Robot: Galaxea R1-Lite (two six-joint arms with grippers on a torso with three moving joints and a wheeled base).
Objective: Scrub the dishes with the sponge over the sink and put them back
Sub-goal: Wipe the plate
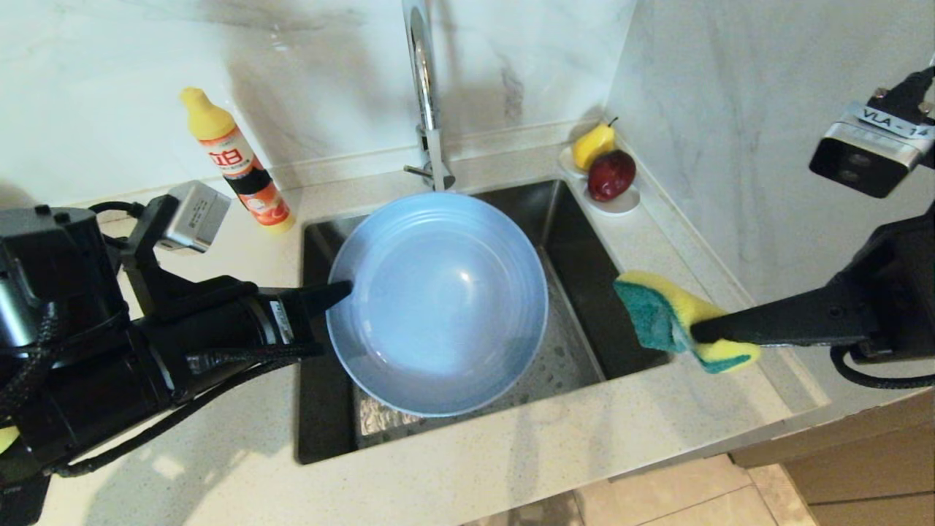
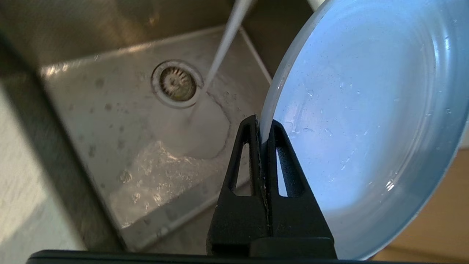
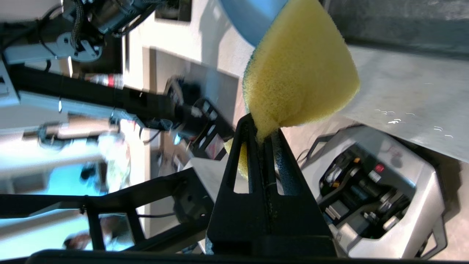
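Observation:
A wide grey-blue plate (image 1: pixel 438 307) hangs tilted over the steel sink (image 1: pixel 577 248), its hollow face up. My left gripper (image 1: pixel 343 291) is shut on its left rim; the left wrist view shows the rim pinched between the fingers (image 2: pixel 263 126) with the wet plate (image 2: pixel 366 110) beside them. To the right of the sink, above the counter's edge, my right gripper (image 1: pixel 697 332) is shut on the yellow sponge (image 1: pixel 672 318), green layer facing the plate. In the right wrist view the sponge (image 3: pixel 300 69) bulges out of the gripper (image 3: pixel 262 128).
Water runs from the tall chrome faucet (image 1: pixel 427 95) onto the basin floor near the drain strainer (image 2: pixel 177 83). An orange detergent bottle (image 1: pixel 237 164) stands at the back left. A white dish (image 1: pixel 621 204) with a pear and an apple sits in the back right corner by the wall.

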